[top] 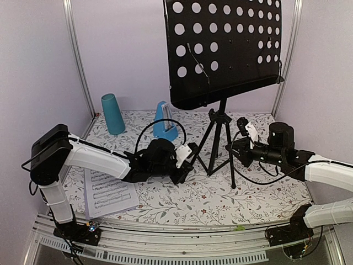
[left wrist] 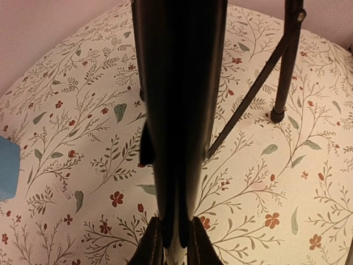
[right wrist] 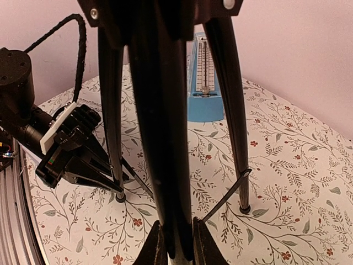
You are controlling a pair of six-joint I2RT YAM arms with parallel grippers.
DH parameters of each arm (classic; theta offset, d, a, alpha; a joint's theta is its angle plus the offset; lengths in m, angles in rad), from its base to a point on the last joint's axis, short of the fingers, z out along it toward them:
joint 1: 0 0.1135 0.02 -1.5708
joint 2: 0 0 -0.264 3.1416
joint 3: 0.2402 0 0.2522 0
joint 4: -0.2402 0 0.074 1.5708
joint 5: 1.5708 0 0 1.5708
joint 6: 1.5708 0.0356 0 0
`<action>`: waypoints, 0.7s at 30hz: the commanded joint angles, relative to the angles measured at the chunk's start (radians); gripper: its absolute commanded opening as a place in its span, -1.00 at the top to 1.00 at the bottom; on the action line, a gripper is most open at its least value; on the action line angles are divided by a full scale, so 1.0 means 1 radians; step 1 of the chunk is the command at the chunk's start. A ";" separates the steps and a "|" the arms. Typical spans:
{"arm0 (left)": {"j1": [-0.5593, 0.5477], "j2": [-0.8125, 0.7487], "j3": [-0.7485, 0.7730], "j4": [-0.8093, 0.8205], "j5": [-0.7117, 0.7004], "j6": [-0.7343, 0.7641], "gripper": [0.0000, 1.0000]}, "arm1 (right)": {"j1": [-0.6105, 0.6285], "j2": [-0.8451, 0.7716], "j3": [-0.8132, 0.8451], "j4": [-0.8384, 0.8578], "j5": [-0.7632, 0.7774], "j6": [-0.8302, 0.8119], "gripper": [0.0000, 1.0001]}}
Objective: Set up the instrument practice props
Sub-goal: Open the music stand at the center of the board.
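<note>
High overview — wrist close-ups, stand (top: 231, 61) shared

The music stand (top: 226, 49) is black all over, and the rows of round holes in its tray show the pale lilac wall (top: 127, 49) behind. The bench (top: 182, 201) wears a white cloth printed with grey-green sprigs and small red flowers. Toward its far left corner there's a teal cup (top: 113, 114), and along the far edge a blue metronome (top: 161, 118). Near the left front edge, a white sheet (top: 107, 193) carries black notation. The arms (top: 99, 160) are white with black joints.
</note>
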 commanded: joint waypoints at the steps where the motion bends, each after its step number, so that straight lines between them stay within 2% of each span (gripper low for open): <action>1: 0.031 -0.010 -0.086 -0.183 -0.099 -0.054 1.00 | -0.024 0.002 0.030 -0.033 0.192 0.027 0.87; 9: 0.027 -0.039 -0.138 -0.132 -0.126 -0.104 1.00 | 0.010 0.027 0.041 -0.046 0.199 0.026 0.87; 11: 0.027 -0.043 -0.148 -0.117 -0.127 -0.110 0.94 | 0.021 0.035 0.044 -0.050 0.204 0.024 0.87; 16: 0.026 -0.047 -0.167 -0.081 -0.115 -0.119 0.51 | 0.032 0.045 0.053 -0.062 0.210 0.025 0.88; 21: 0.027 -0.063 -0.170 -0.052 -0.095 -0.126 0.19 | 0.032 0.055 0.060 -0.075 0.205 0.024 0.88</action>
